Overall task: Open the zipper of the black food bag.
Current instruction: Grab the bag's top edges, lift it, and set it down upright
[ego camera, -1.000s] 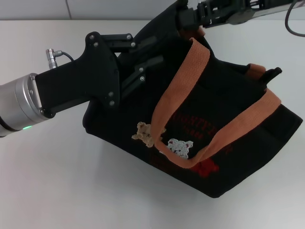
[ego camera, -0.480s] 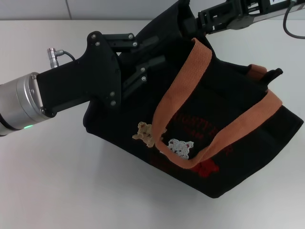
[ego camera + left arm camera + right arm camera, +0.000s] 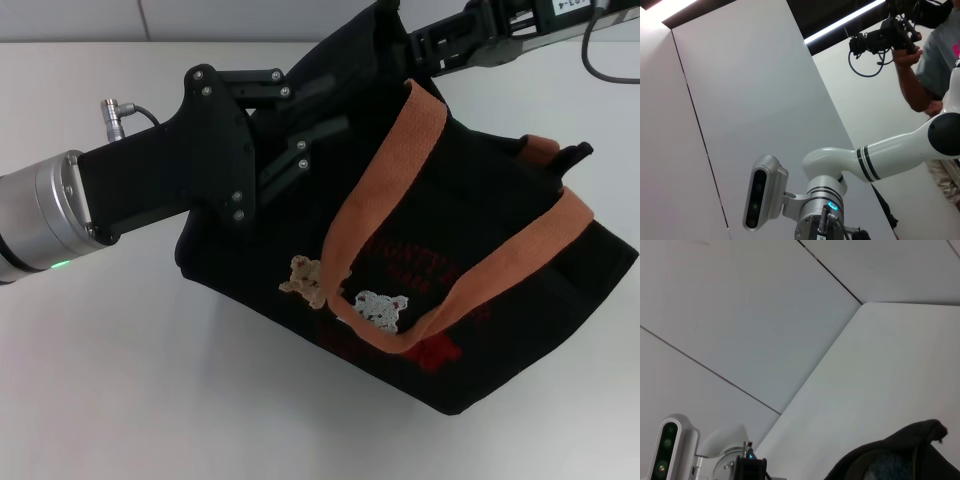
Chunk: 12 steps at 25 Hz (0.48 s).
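Black fabric: the black food bag [image 3: 430,250] lies tilted on the white table [image 3: 120,380]. My left gripper [image 3: 325,105] braces its near end, my right gripper [image 3: 400,45] is at the top rim; I cannot tell either's opening, nor see the zipper.

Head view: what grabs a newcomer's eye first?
The black food bag fills the middle and right of the white table, its orange-brown handle straps and bear patches standing out. The left hand reaches in from the left against the bag's upper left end. The right hand comes in at the far top corner, where the fabric rises to a peak.
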### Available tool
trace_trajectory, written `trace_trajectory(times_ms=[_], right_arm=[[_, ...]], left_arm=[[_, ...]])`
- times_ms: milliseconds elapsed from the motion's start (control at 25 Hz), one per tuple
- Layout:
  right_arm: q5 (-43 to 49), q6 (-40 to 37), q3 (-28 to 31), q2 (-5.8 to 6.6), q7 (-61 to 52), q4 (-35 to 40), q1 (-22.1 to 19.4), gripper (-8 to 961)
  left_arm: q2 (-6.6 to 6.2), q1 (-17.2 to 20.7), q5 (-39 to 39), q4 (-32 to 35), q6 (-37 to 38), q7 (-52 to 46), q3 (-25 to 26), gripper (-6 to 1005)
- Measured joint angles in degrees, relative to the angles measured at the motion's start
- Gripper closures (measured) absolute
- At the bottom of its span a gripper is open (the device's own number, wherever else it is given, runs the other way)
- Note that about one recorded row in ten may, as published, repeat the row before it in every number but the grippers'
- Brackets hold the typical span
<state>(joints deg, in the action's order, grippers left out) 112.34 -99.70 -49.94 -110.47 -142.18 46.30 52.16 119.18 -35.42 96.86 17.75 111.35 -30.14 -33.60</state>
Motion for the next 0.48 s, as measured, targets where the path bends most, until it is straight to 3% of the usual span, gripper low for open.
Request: trace_trajectory(times_ms=[480], right_arm=[[0.86, 0.82, -2.2, -0.36, -0.02, -0.06, 0.79, 591]], left_arm=[[0.0, -0.37, 0.0, 0.0, 0.02, 0.0, -0.06, 793]])
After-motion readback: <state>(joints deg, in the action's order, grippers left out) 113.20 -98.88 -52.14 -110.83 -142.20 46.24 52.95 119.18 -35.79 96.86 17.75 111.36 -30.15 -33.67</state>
